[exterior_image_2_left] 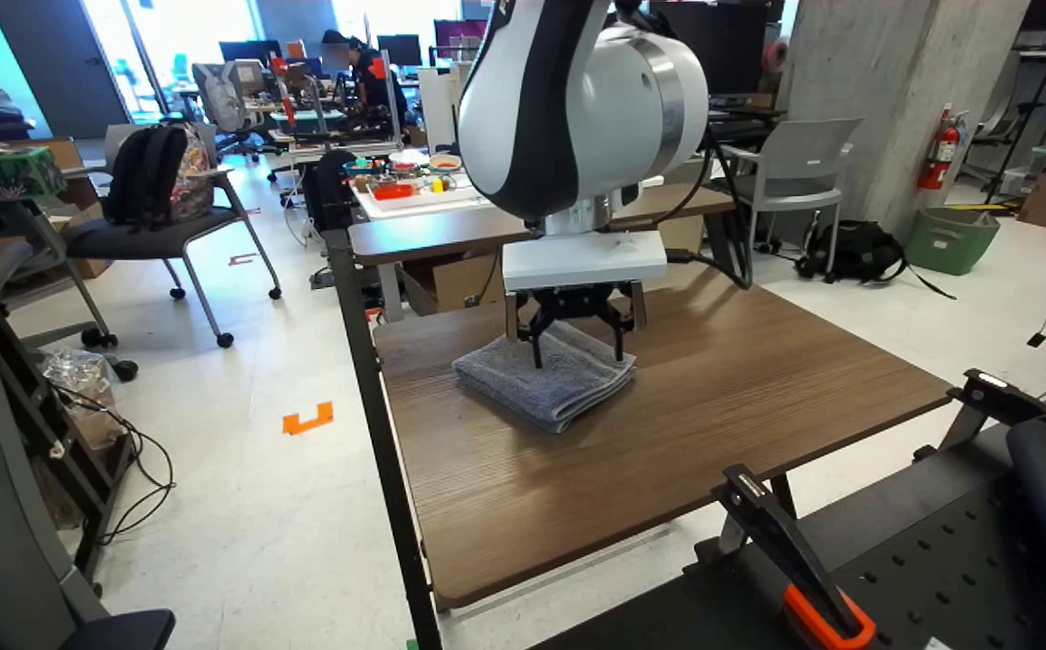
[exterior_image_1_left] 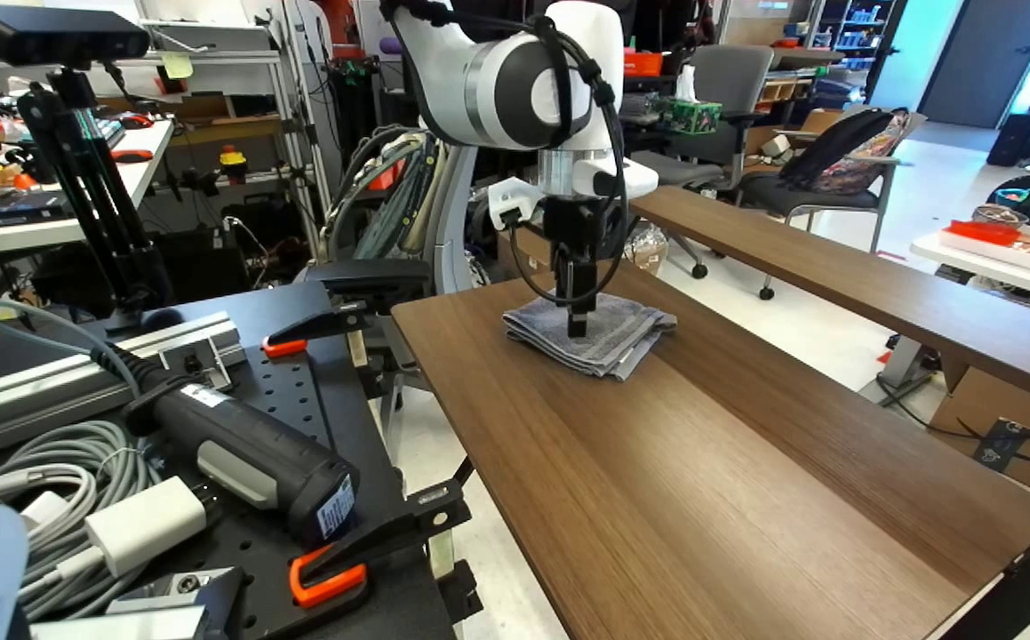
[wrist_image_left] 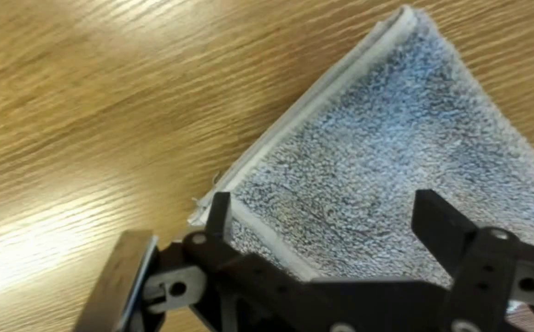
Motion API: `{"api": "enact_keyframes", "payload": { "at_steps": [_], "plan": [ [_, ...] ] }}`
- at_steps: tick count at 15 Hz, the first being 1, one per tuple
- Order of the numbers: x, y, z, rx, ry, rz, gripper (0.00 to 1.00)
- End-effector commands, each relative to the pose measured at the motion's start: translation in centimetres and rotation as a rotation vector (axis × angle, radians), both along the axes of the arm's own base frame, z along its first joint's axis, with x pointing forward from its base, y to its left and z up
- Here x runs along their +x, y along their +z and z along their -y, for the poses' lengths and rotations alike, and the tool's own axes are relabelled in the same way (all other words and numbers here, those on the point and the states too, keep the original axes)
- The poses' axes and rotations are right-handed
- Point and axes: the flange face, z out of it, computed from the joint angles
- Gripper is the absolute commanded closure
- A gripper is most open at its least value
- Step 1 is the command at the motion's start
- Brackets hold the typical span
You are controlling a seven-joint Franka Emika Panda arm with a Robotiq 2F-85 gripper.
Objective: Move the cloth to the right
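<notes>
The cloth is a grey folded towel with pale hems. It lies flat on the brown wooden table and shows in both exterior views (exterior_image_1_left: 630, 331) (exterior_image_2_left: 548, 386) and in the wrist view (wrist_image_left: 377, 152). My gripper (exterior_image_1_left: 578, 325) points straight down over the cloth. In an exterior view (exterior_image_2_left: 578, 359) its two black fingers are spread apart with nothing between them. In the wrist view (wrist_image_left: 323, 197) one fingertip is over the cloth's hemmed edge near a corner, and the other is over its middle. I cannot tell whether the fingertips touch the cloth.
The wooden table (exterior_image_1_left: 701, 480) extends well beyond the cloth. A black perforated bench (exterior_image_1_left: 301, 400) with orange-black clamps (exterior_image_1_left: 328, 578), a handheld tool (exterior_image_1_left: 248, 453) and cables stands beside it. A black post (exterior_image_2_left: 378, 442) runs along a table edge. Another long table (exterior_image_1_left: 834, 258) stands behind.
</notes>
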Motion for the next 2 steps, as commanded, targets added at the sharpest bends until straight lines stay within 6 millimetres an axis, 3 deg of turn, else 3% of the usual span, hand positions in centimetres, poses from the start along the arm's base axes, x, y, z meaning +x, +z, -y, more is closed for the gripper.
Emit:
{"api": "enact_keyframes", "payload": {
  "at_steps": [1,2],
  "plan": [
    [-0.10,-0.03,0.15,-0.002,-0.002,-0.004,0.00],
    [-0.21,-0.14,0.21,-0.003,-0.002,-0.007,0.00]
  ]
}}
